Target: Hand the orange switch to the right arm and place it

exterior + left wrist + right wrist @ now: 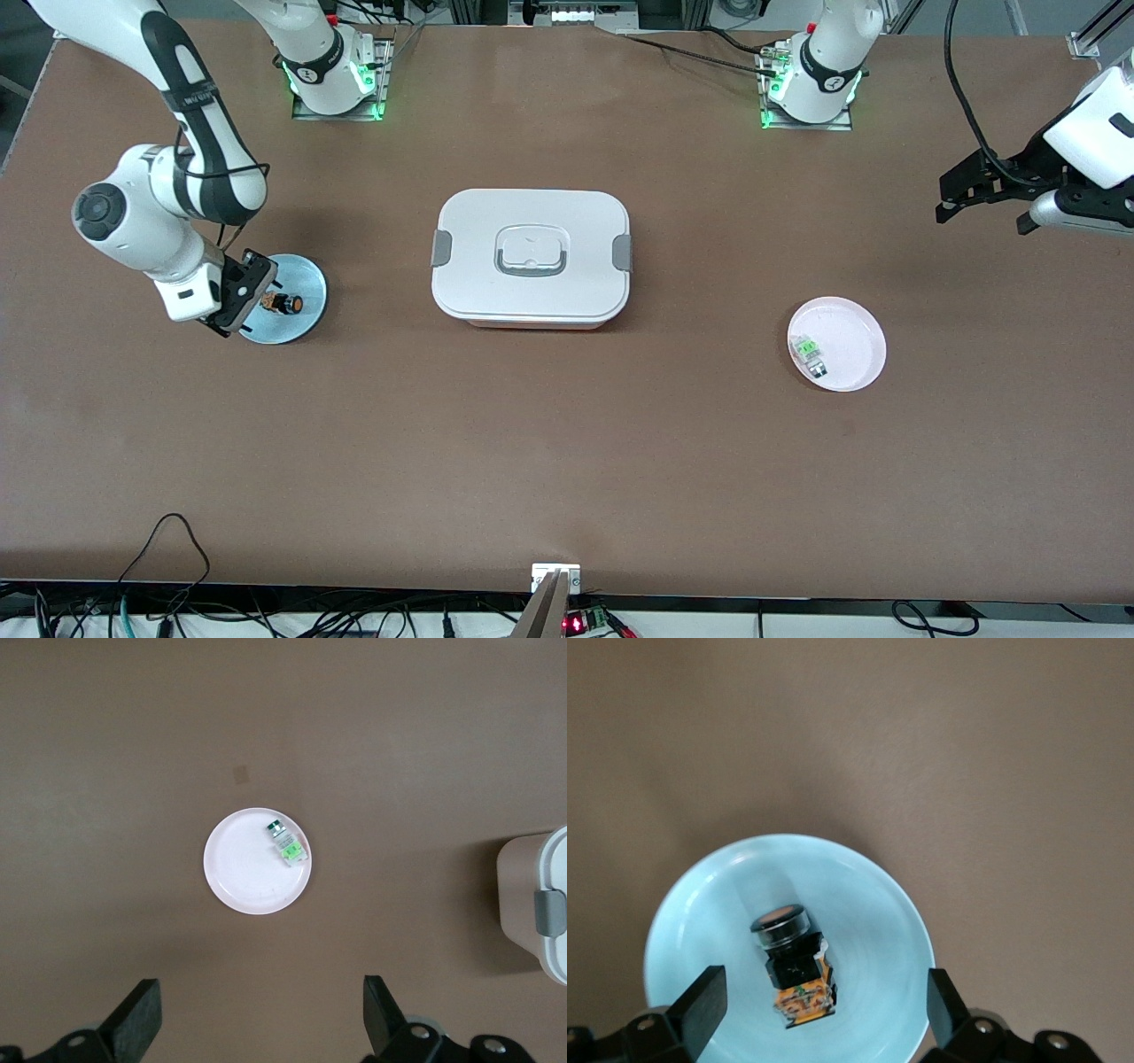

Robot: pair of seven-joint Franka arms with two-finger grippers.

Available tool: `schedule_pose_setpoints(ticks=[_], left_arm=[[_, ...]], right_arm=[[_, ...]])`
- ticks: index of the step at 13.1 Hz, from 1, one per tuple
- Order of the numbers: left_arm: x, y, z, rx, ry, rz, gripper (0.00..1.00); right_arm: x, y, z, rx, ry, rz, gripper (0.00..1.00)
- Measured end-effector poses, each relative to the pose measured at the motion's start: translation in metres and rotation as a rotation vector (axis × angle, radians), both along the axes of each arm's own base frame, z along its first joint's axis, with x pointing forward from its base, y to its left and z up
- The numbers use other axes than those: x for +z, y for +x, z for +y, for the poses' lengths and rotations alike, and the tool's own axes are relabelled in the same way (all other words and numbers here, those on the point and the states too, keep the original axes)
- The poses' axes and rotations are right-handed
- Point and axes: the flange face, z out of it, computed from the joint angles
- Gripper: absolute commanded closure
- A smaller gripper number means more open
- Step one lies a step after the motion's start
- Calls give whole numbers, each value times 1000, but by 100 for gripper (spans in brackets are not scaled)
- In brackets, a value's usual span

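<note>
The switch (285, 304) lies on its side in the blue plate (306, 276) near the right arm's end of the table, touching the plate's floor and free of any fingers. In the front view its long axis runs roughly along the table's length: the round cap faces the lidded box (531, 258) and the coppery contact end points toward the right gripper (239, 305). The right wrist view shows the same switch (793, 965) as a dark body between a rounded cap and an orange-brown contact block, lying near the middle of the plate (700, 904). The right gripper hangs low over the edge of the blue plate toward the right arm's end, its fingers (702, 1000) spread wide to either side of the switch and holding nothing. The left gripper (988, 202) waits in the air over the left arm's end of the table, and its fingers (137, 1017) are also spread wide and empty. There are two plates: the blue one and a pink one (856, 324), which lies toward the left arm's end and a little nearer the front camera. The pink plate carries one small clear-and-green part (809, 353), lying flat near its rim. There is one white box with a handled lid and grey clips, between the two plates, and one switch in all.
</note>
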Motion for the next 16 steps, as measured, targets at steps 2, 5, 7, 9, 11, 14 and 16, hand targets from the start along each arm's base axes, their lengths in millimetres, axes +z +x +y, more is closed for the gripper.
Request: schedule_pose_setpoints(ticks=[2,5,7,9,11,14,16], left_arm=[[0,-2,2,24,5,1,0],[2,-2,-6,103,2,-13,0],[3,-2,-6,120,1,-18,0],[3,-1,0,132,0,-24,0],[5,0,6,144,-3,-30,0],[6,0,11,153,-3,-31,0],[8,1,14,157,-4,-36,0]], right_arm=[[41,11,7,-149,9,59,0],[107,26,14,-414,4,107,0],[147,29,18,-546,-5,140,0],[186,28,19,-653,-13,155,0],[228,20,20,-756,-17,153,0],[282,9,19,-791,-17,125,0],[312,4,17,-839,-19,111,0]])
